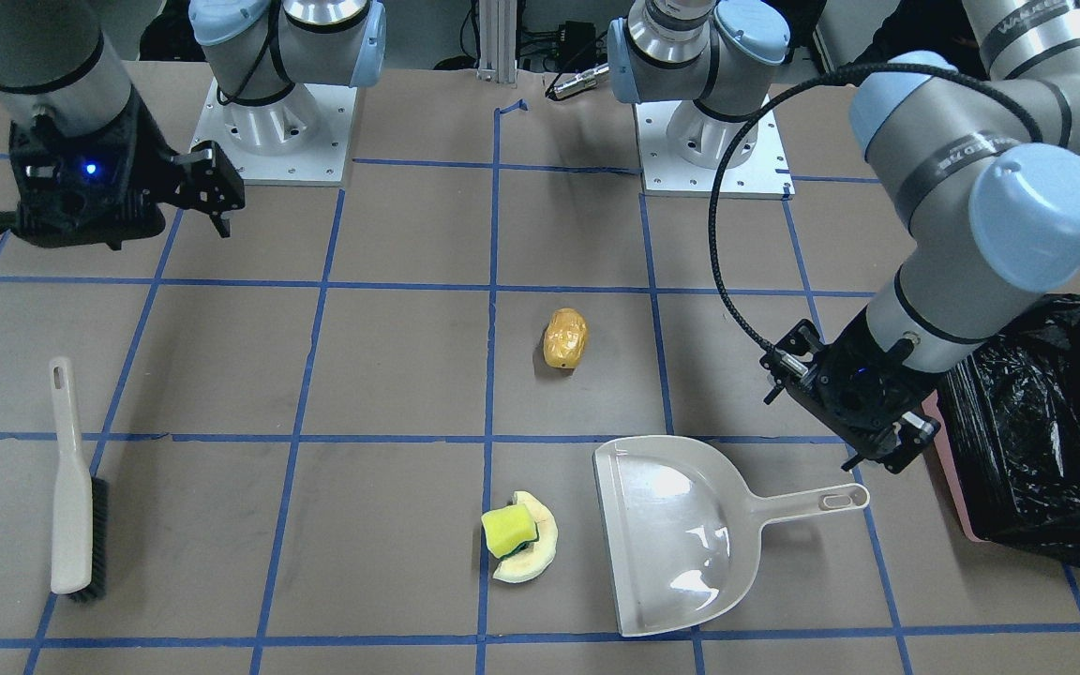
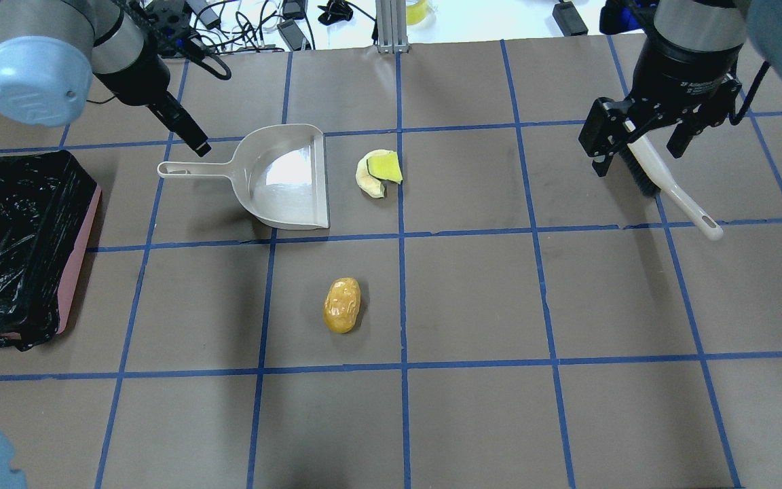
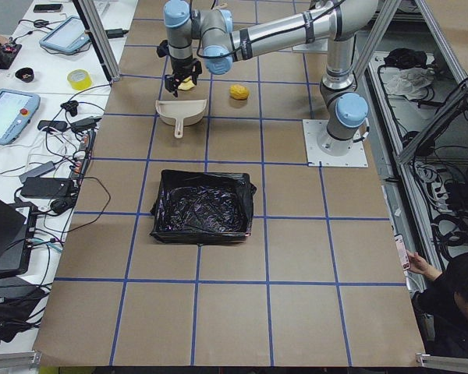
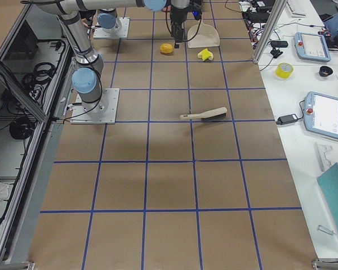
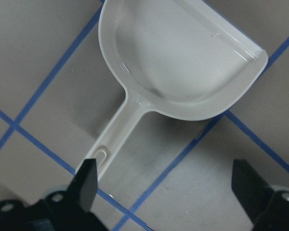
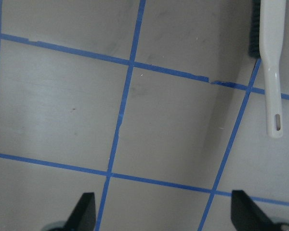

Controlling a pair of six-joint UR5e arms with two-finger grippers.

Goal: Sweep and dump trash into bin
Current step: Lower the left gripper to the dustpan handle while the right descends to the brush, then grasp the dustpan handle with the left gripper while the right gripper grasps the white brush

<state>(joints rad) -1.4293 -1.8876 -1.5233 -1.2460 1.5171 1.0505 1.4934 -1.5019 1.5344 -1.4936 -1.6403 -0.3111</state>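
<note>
L gripper (image 5: pixel 164 168) jaws wide apart, empty, over dustpan (image 1: pixel 681 534) handle. R gripper (image 6: pixel 162 198) jaws apart too, empty, by brush (image 1: pixel 71 487), well away from dustpan. Sponge (image 1: pixel 505 530) touching slice (image 1: pixel 535 553) just off dustpan's mouth, potato piece (image 1: pixel 565 338) near it, bin (image 1: pixel 1046 431) past its handle end.

Left gripper (image 5: pixel 166 185) hangs low with jaws wide apart; right gripper (image 2: pixel 637 148) hovers higher, jaws also apart.

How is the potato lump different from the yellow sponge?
The potato lump is golden-brown and rounded; the sponge is yellow-green and blocky. The potato lump lies alone; the sponge touches the cream slice. Both sit outside the dustpan.
</note>
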